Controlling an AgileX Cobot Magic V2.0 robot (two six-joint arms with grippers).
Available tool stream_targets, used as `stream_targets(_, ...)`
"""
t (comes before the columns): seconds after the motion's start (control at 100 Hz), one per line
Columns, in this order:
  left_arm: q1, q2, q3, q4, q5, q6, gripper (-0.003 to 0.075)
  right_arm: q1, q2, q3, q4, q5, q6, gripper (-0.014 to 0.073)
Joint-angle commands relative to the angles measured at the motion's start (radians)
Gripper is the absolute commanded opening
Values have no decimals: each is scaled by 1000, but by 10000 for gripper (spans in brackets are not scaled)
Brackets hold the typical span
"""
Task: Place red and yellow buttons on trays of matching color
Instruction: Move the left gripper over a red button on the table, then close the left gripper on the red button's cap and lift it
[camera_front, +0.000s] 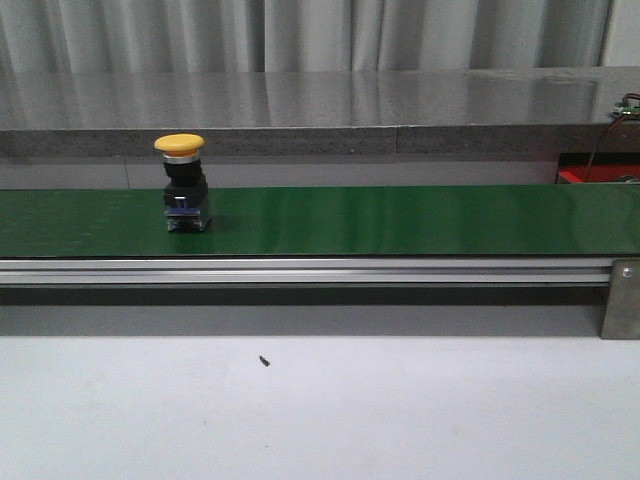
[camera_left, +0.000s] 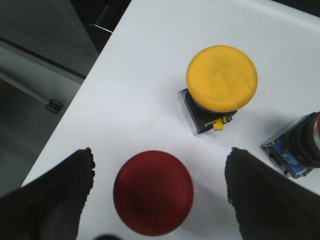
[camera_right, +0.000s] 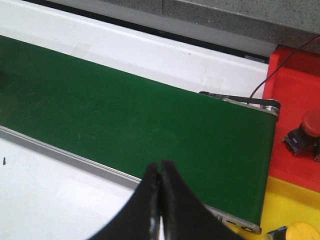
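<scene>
Button (camera_front: 180, 180) with yellow cap upright on belt (camera_front: 400, 220)

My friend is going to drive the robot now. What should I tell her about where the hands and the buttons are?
Left gripper: open, hovering over a red mushroom-head push button on a white surface; it is not gripping it yet. A yellow mushroom-head push button stands nearby, and part of a third button lies at the edge of that view.
Right gripper: shut and empty, above the green conveyor belt.
Another yellow-capped button stands upright on the belt.
Done: one red button is on the red tray; one yellow button is on the yellow tray.
Left: sort the belt button and those on the white surface.
</scene>
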Motion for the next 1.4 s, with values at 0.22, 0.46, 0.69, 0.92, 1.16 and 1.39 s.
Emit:
stream_targets(0.22, -3, -55, -34, -8, -71, -7, 514, 0, -13, -24, 29, -57, -6, -67)
stream_targets(0.46, -3, -55, -34, -8, -42, -7, 514, 0, -13, -24, 29, -57, -6, -67)
stream_targets(0.69, -3, -55, -34, -8, -35, -7, 444, 0, -13, -24, 29, -57, -6, -67)
stream_targets(0.92, -3, -48, -34, -8, -30, -7, 427, 0, -13, -24, 29, -57, -6, -67)
stream_targets(1.16, -3, -10, -34, -8, 0, -7, 327, 0, -13, -24, 29, -57, -6, -67)
stream_targets(1.39, -3, -8, -34, -10, -21, -7, 219, 0, -13, -24, 29, -57, -6, -67)
